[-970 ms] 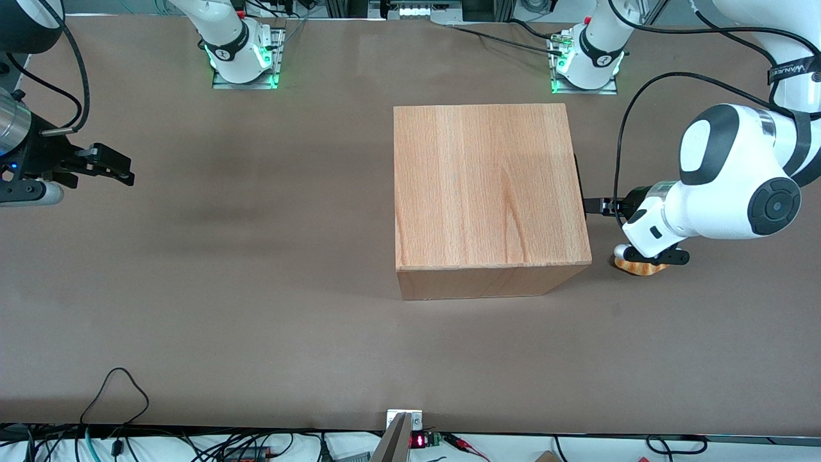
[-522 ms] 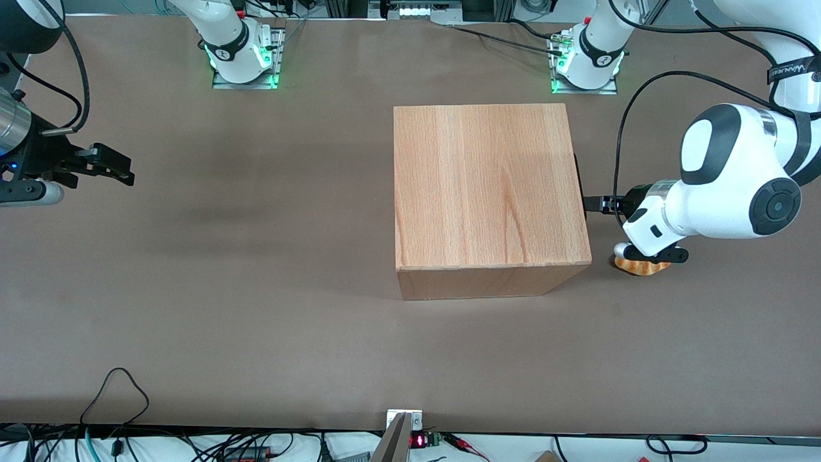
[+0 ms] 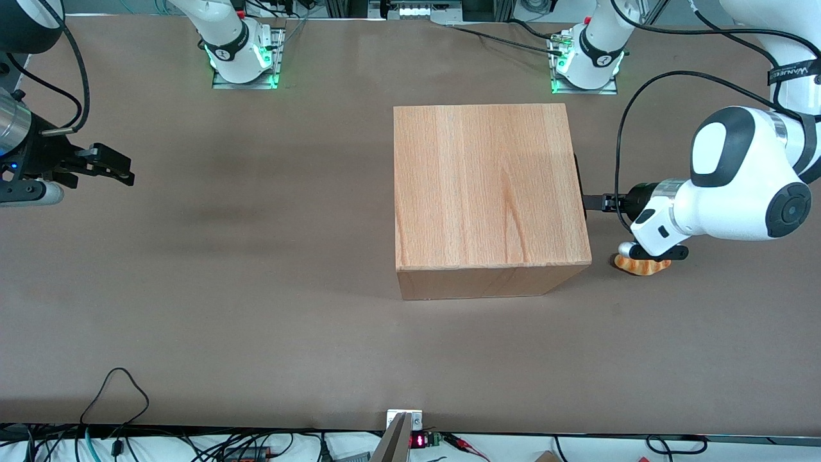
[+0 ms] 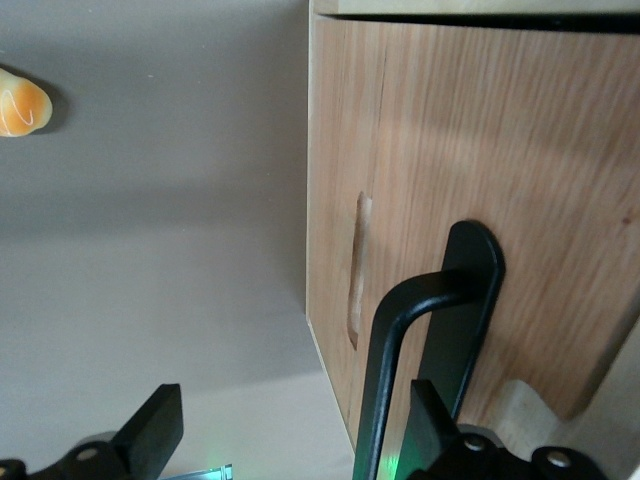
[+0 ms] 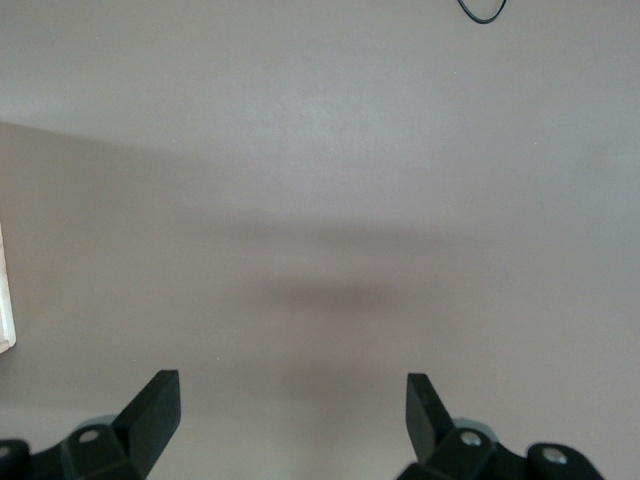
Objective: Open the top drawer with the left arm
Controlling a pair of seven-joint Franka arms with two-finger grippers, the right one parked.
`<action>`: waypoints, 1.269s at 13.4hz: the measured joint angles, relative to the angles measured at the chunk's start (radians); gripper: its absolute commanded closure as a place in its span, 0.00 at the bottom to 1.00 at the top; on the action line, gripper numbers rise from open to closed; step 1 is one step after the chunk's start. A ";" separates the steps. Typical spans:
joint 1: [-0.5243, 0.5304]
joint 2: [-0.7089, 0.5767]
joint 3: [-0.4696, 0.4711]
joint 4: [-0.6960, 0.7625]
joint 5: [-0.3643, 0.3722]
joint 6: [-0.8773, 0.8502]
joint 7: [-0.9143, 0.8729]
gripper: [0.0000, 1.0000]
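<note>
1. the left arm [image 3: 737, 192], glossy white with black round joint caps, carries a black strap lettered "wanjee" or similar, only partly readable; no other writing can be made out
2. its black end effector [image 4: 290, 440] sits at the side of the wooden box [image 3: 487, 186] that faces the working arm's end of the surface [image 3: 256, 308]; the fingers [image 4: 155, 430] are spread wide, with the handle [image 4: 400, 360] between them and nothing pinched
3. the top drawer [image 4: 480, 180] is a plain grained light-wood front with a slim black curved bar handle, seen close in the wrist view
4. a small rounded orange striped object [image 3: 638, 264] lies on the matte brown surface just under the wrist
</note>
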 measured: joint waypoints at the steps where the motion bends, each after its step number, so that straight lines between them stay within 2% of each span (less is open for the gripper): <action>1: 0.001 0.000 -0.001 0.000 0.000 -0.002 0.000 0.00; 17: 0.003 0.025 -0.009 -0.019 0.000 0.028 0.000 0.00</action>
